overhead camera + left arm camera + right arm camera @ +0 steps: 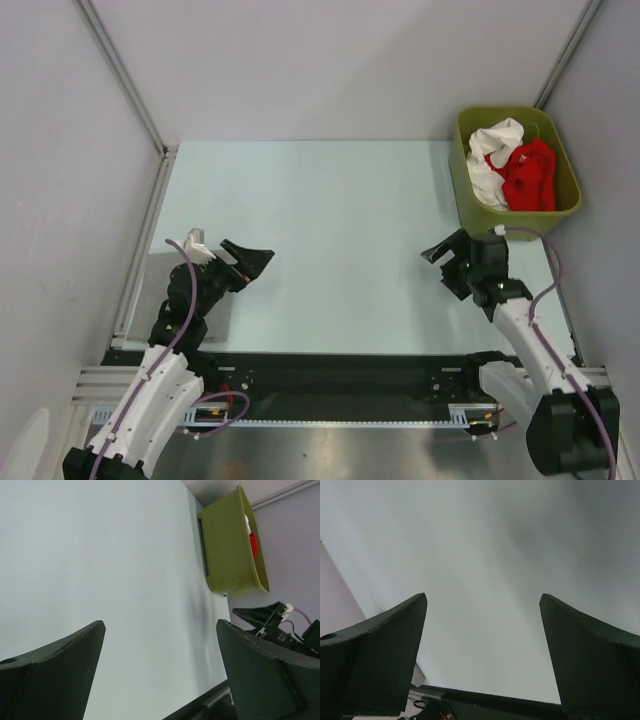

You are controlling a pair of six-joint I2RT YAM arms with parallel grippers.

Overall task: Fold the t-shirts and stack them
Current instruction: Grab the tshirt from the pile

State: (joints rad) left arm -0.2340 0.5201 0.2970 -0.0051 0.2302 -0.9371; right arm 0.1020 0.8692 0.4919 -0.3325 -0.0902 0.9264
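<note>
The t-shirts lie crumpled together in an olive-green tub point(570, 170) at the back right: a bright red one point(530, 176) and a white one point(492, 150). In the left wrist view only a sliver of the red shirt point(254, 545) shows over the tub's rim point(227, 550). My left gripper point(252, 262) hovers open over the table's near left, far from the tub, with nothing between its fingers point(60, 670). My right gripper point(445, 250) is open too, just in front of the tub, and its fingers point(590, 655) hold nothing.
The pale table point(330, 230) is bounded by white walls and metal rails point(140, 250) on the left. A black base strip point(330, 375) runs along the near edge. The right arm point(280, 625) shows in the left wrist view.
</note>
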